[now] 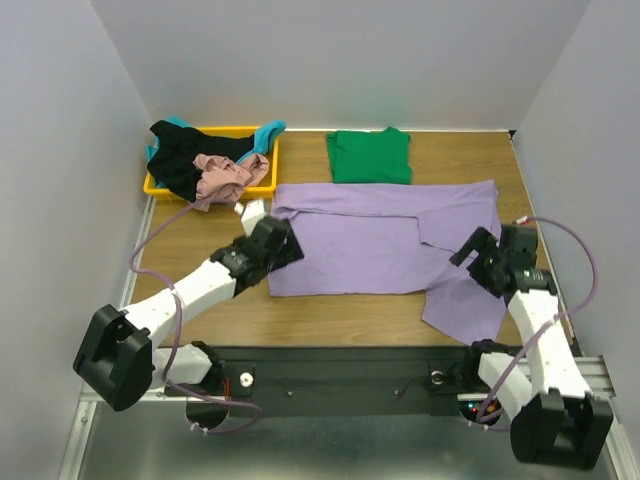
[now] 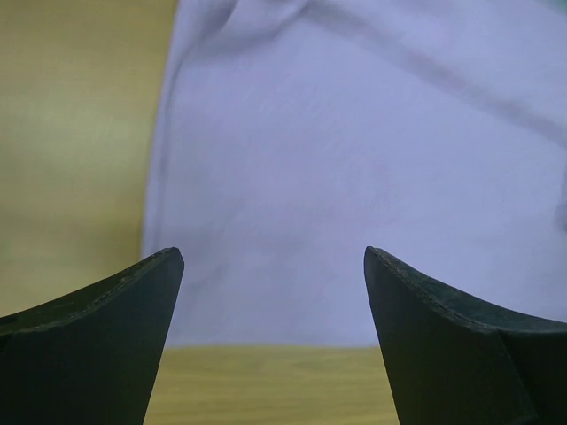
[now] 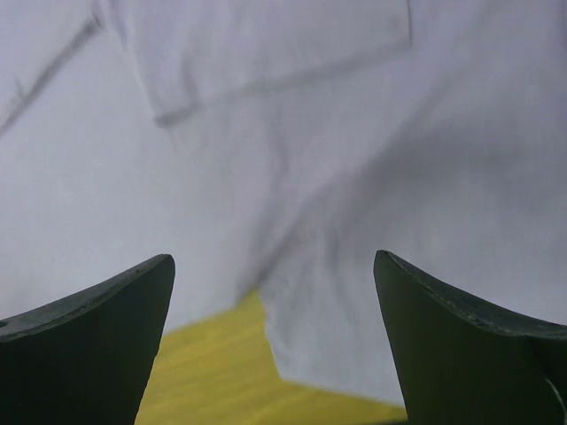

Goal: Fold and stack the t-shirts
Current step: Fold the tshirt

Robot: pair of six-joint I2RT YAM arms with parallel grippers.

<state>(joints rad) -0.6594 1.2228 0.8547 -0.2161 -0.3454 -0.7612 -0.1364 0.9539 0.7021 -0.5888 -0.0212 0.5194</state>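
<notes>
Risk first: my left claw [image 1: 283, 245] and right claw [image 1: 470, 252] both hang released above the purple t-shirt [image 1: 370, 235], spread across the table [image 1: 330, 318]. Pinching unevenly, I judge, would skew the fold or drag its loose right flap askew.

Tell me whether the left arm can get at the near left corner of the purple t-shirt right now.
Probably yes. The left hand hovers open right above that corner of the lavender purple cloth t-shirt, and nothing lies between them.
</notes>
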